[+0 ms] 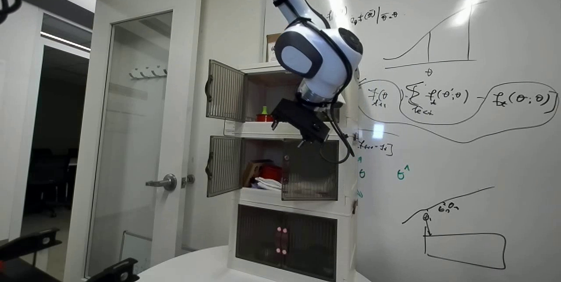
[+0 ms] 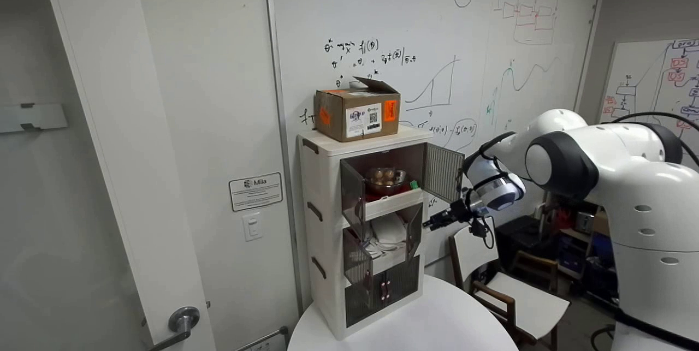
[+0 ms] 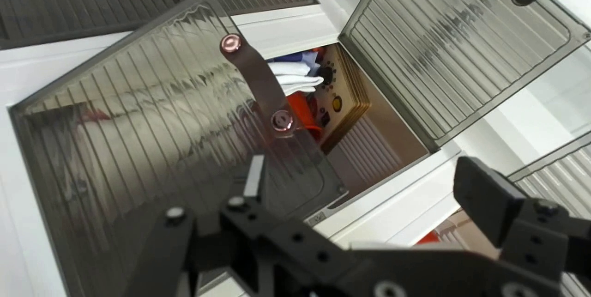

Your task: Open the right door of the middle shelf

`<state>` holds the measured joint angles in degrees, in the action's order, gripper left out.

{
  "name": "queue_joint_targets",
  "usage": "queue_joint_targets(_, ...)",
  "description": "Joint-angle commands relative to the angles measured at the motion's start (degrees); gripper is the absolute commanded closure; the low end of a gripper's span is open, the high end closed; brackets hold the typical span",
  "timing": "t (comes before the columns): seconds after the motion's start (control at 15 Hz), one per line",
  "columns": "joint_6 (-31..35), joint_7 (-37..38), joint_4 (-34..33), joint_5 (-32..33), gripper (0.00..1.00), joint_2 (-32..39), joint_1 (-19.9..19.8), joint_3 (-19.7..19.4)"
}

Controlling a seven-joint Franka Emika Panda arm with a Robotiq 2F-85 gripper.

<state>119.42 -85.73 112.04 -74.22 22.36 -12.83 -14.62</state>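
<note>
Our jaws stood spread wide, nothing held. Right door [image 1: 312, 170] of middle shelf [image 1: 263, 195] hung ajar below jaws, strap handle [image 3: 259, 80] upright on free edge, so we figured reach down.

In an exterior view, a chair [image 2: 527, 303] with a white seat stands just beyond the right edge of the round white table [image 2: 458, 321]. Toward its left edge, high above it, sits a cardboard box [image 2: 357, 113], one flap raised. Past the far edge, a whiteboard [image 2: 437, 29] carries handwriting. A metal bowl [image 2: 385, 188] seems to hold round, brownish things [image 2: 384, 175].
</note>
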Motion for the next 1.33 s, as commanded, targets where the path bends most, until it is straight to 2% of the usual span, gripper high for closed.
queue_joint_targets(0.0, 8.5, 6.9, 5.2, 0.2, 0.0, -6.0, 2.1, 1.5)
queue_joint_targets(0.47, 26.9, 16.9, 11.1, -7.3, 0.0, -12.8, 3.8, 4.2)
queue_joint_targets(0.73, 33.2, 24.0, 15.8, -6.4, 0.0, -17.8, 5.4, 5.9)
queue_joint_targets(1.0, 40.6, 34.1, 18.2, 0.8, 0.0, -20.1, 9.3, 8.6)
queue_joint_targets(1.27, 50.0, 51.3, 18.8, 15.9, 0.0, -17.0, 12.2, 11.5)
